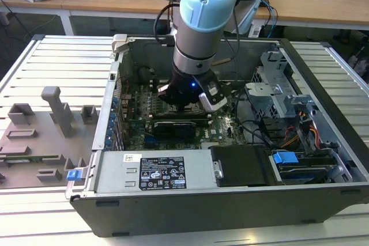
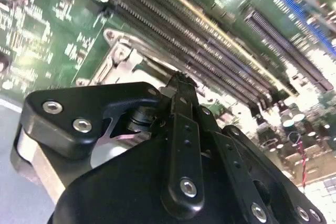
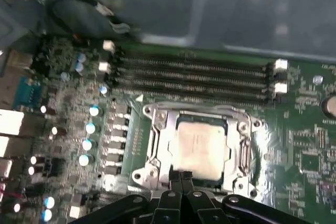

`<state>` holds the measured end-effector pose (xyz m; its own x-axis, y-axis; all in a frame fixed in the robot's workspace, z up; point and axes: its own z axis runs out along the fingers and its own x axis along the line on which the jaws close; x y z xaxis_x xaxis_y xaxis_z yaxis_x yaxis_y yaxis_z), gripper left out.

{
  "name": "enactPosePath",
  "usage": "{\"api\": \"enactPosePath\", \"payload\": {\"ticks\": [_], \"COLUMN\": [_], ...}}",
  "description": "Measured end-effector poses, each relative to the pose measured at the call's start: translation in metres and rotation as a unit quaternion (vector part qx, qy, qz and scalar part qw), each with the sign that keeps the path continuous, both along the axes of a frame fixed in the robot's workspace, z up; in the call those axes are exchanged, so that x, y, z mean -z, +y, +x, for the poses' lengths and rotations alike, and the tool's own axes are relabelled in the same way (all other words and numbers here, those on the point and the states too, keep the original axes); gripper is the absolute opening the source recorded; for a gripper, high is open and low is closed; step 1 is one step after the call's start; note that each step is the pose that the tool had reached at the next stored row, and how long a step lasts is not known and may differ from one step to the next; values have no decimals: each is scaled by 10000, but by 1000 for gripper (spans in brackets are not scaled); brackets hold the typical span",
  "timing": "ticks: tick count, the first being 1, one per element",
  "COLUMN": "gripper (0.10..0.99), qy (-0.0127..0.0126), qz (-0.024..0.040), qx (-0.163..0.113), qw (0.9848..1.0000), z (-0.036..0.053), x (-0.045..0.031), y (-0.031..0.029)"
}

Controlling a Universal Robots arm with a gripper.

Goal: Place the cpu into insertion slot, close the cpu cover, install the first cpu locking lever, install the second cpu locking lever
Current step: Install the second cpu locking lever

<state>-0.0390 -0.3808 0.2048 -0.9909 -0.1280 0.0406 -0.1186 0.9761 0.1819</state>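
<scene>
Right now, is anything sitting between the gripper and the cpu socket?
Nothing visible. In the first wrist view the gripper sits at the edge of the cpu cover, which frames the cpu already seated in the insertion slot.

Robot arm [image 1: 199,33] inside open computer case [image 1: 230,200], over green motherboard [image 1: 144,99]

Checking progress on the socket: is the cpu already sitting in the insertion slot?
Yes, in the first wrist view the cpu lies flat inside the insertion slot.

My gripper [image 3: 182,178] hangs at the edge of the insertion slot [image 3: 152,142], inside the computer case [image 1: 323,200]. The cpu [image 3: 202,142] lies in that slot, beside the memory slots [image 3: 194,77].
</scene>
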Motion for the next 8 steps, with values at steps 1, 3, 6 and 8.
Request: {"api": "enactPosePath", "payload": {"ticks": [1, 3, 6, 8], "gripper": [106, 106, 106, 106], "qy": [0, 0, 0, 1], "qz": [-147, -460, -546, -563], "qx": [0, 0, 0, 0], "qw": [9999, 9989, 9985, 9984], "z": [9, 28, 51, 57], "x": [-4, -55, -77, -112], "y": [23, 115, 360, 388]}}
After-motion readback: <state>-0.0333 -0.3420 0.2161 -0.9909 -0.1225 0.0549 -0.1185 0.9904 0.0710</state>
